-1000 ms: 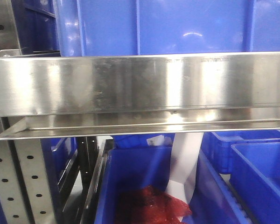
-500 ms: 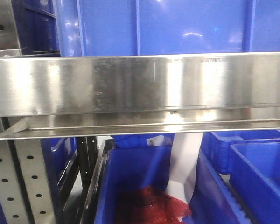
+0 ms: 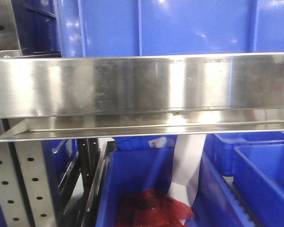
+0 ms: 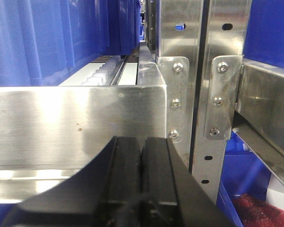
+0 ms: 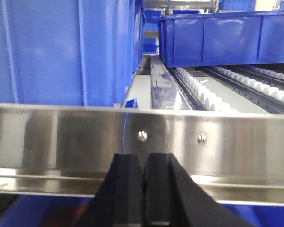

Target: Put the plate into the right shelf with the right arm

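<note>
The plate is out of view in every frame. The right shelf fills the front view, its broad brushed-steel rail (image 3: 132, 85) running across the middle. My left gripper (image 4: 141, 142) is shut with nothing between its black fingers, and it sits close in front of a steel rail (image 4: 75, 123) beside the bolted uprights (image 4: 206, 71). My right gripper (image 5: 145, 158) is also shut and empty. It faces another steel rail (image 5: 61, 137), just below two screws.
Large blue bins (image 3: 156, 26) sit on the level above the rail, and one more (image 5: 227, 35) stands on white roller tracks (image 5: 199, 90). Lower bins (image 3: 137, 179) hold a red mesh bundle (image 3: 151, 208) and a white sheet (image 3: 187, 165). A perforated grey upright (image 3: 19, 184) stands at the left.
</note>
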